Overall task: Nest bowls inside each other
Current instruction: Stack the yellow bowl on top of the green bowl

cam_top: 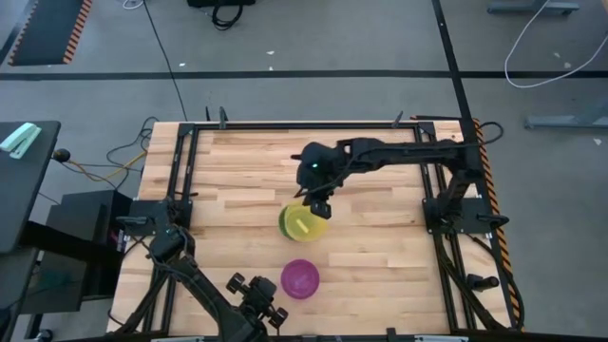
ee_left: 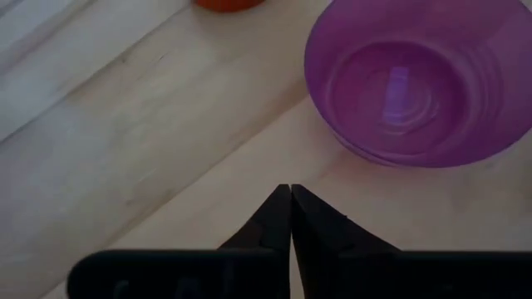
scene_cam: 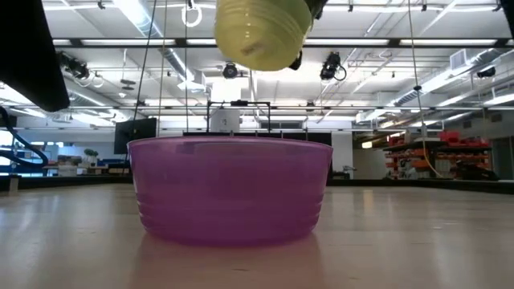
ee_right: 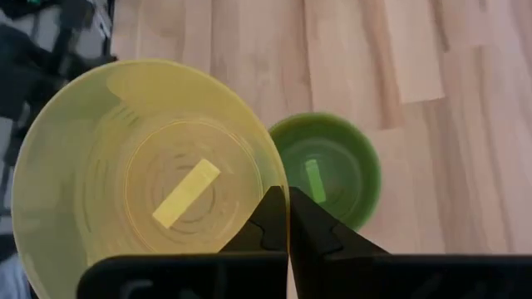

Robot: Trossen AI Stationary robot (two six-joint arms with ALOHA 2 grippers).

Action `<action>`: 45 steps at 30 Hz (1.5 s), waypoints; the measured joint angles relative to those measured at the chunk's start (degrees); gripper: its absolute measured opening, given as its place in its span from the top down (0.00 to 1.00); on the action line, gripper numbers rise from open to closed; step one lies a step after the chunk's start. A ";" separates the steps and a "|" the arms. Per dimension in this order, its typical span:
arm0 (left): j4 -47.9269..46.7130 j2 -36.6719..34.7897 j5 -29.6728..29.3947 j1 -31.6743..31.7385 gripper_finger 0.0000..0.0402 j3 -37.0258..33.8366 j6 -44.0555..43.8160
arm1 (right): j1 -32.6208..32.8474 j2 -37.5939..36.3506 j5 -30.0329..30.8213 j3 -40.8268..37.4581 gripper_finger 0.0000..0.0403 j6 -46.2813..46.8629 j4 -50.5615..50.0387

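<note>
Three glossy bowls in sight, translucent yellow bowl point(cam_top: 304, 223) pinched by its rim in right gripper point(cam_top: 320, 207) above table centre, purple bowl point(cam_top: 300, 278) at its six o'clock, left gripper point(ee_left: 290, 193) pressed together beside it.

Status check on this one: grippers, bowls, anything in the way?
Right gripper shut on yellow bowl, lifted above green bowl. Left gripper shut, idle near purple bowl. Nothing blocking.

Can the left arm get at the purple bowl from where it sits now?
Probably yes. The left gripper, fingers shut, sits just beside the purple bowl with only bare table between them. The right gripper holds the yellow bowl in the air, farther back, off that path.
</note>
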 joint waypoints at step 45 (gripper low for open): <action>-3.40 -0.09 -0.36 -2.76 0.96 0.00 -11.11 | -3.16 14.80 10.80 1.19 1.00 -13.77 4.67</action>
